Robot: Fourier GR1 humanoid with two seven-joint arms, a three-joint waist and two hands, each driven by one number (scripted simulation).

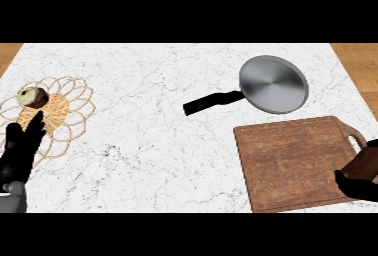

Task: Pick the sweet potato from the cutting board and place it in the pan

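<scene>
A brown sweet potato (365, 161) shows at the right edge, over the right rim of the wooden cutting board (295, 162). My right hand (356, 186) curls round its lower end, and most of the hand is cut off by the view's edge. The steel pan (273, 84) sits beyond the board, its black handle (212, 102) pointing left and toward me. At the lower left my left hand (18, 152) rests open, fingers up.
A woven wicker mat (70, 112) lies at the far left with a small round brown and cream object (33, 96) on it. White marble counter (148, 150) spreads between the mat and the board. Wooden floor shows past the counter's far corners.
</scene>
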